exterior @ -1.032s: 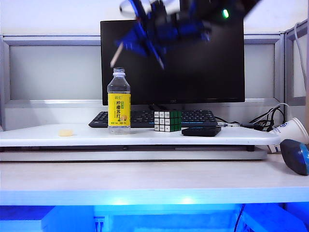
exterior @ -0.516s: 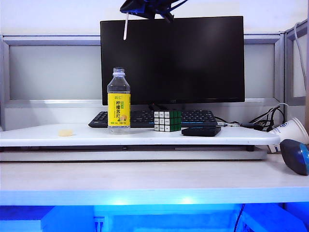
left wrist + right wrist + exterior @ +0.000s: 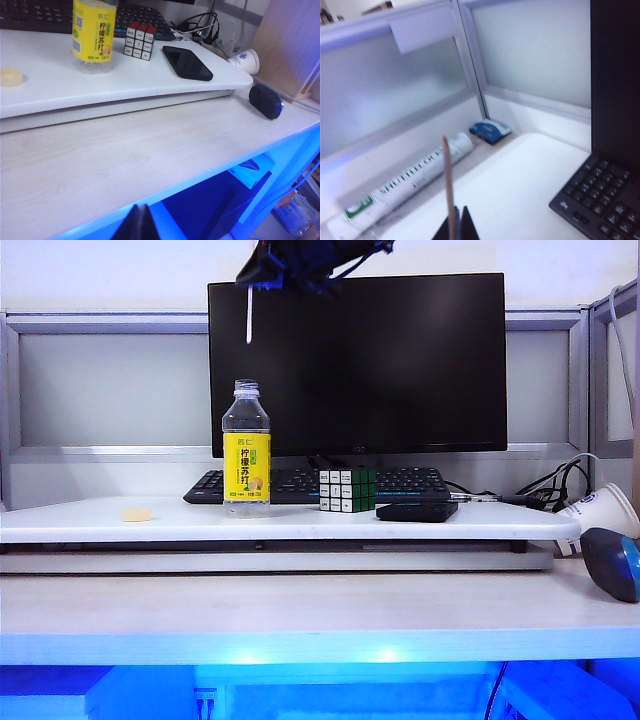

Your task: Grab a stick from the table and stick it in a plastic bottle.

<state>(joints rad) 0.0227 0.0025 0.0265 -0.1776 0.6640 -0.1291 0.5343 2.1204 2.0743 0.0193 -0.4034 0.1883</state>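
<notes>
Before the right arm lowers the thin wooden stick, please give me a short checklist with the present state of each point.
1. Right gripper shut on the thin pale wooden stick: ok.
2. Stick hangs about vertical: ok.
3. Stick above the clear plastic bottle with yellow label, tip clear of its mouth: ok from the exterior view; depth cannot tell.
4. Bottle upright and uncapped on the white shelf board: ok.
5. Left gripper shut, low at the desk's front edge, away from the bottle: ok.
</notes>
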